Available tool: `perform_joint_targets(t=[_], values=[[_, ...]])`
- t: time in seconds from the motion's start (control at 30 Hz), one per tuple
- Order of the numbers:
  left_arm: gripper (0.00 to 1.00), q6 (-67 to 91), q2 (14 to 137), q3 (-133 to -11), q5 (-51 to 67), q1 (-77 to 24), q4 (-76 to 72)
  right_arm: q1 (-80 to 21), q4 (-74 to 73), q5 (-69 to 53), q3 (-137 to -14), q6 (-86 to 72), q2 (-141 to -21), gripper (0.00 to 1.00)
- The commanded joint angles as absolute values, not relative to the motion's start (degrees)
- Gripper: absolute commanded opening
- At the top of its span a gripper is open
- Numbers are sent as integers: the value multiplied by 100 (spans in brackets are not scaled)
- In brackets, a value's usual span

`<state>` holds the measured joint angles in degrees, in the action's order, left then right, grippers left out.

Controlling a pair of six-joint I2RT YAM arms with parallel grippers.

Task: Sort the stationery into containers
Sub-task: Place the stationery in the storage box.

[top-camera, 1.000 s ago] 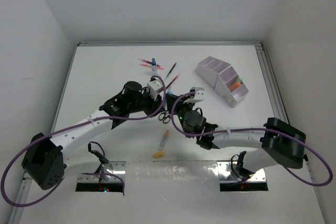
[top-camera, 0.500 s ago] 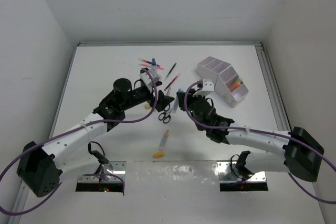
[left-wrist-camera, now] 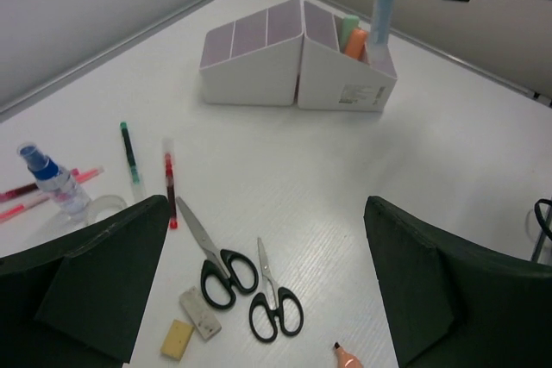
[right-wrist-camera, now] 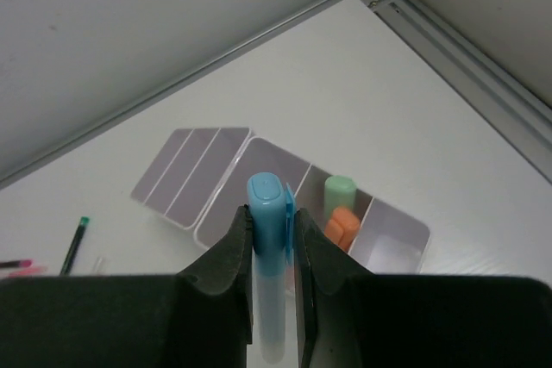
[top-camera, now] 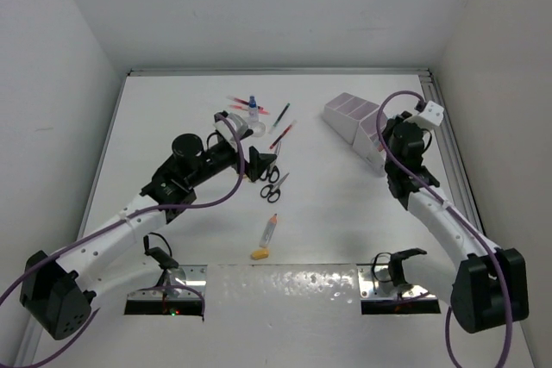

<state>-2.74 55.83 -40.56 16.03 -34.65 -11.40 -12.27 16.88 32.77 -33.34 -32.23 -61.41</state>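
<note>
The fingers point(left-wrist-camera: 103, 282) of the left gripper point(top-camera: 261, 164) stand wide apart and hold nothing. One second earlier they were nearly together, close to the right gripper over the table centre. Beneath them, on the table point(top-camera: 172, 109), lie two scissors point(left-wrist-camera: 220, 256), two erasers point(left-wrist-camera: 198, 314), a red pen point(left-wrist-camera: 169, 180) and a green-capped pen point(left-wrist-camera: 129, 148). Further left are the blue-capped bottle point(left-wrist-camera: 53, 180) and the tape ring point(left-wrist-camera: 108, 207). A marker point(top-camera: 267, 237) with a yellow end lies nearer the arm bases. At the far right sits the organiser point(left-wrist-camera: 259, 53). The right gripper point(right-wrist-camera: 270, 217) is clamped on an upright blue capsule piece point(left-wrist-camera: 381, 6). It has swung from the centre to a position above the organiser's low end, over the compartment holding a green piece point(right-wrist-camera: 341, 189) and an orange piece point(right-wrist-camera: 338, 228). The blue piece's lower end has not yet entered a compartment. Judgement: the right arm now has sole charge of the blue piece, and release among like pieces is the step in hand. The left arm is free for the next pick, and most stationery remains unsorted.
</note>
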Motion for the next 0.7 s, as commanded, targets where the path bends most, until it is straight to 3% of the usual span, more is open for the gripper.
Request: perform_joint_targets(t=[0.0, 0.6, 0.67], values=[[94, -264, 5440, -3894, 1293, -3366, -897, -872, 2458, 2742, -3375, -2594, -6423, 0], [92, 167, 5642, -3525, 896, -3357, -325, -185, 4832, 1855, -3015, -2311, -8138, 0], [92, 184, 5695, -3516, 896, -3366, -351, -185, 4939, 1854, -2839, -2364, -8200, 14]])
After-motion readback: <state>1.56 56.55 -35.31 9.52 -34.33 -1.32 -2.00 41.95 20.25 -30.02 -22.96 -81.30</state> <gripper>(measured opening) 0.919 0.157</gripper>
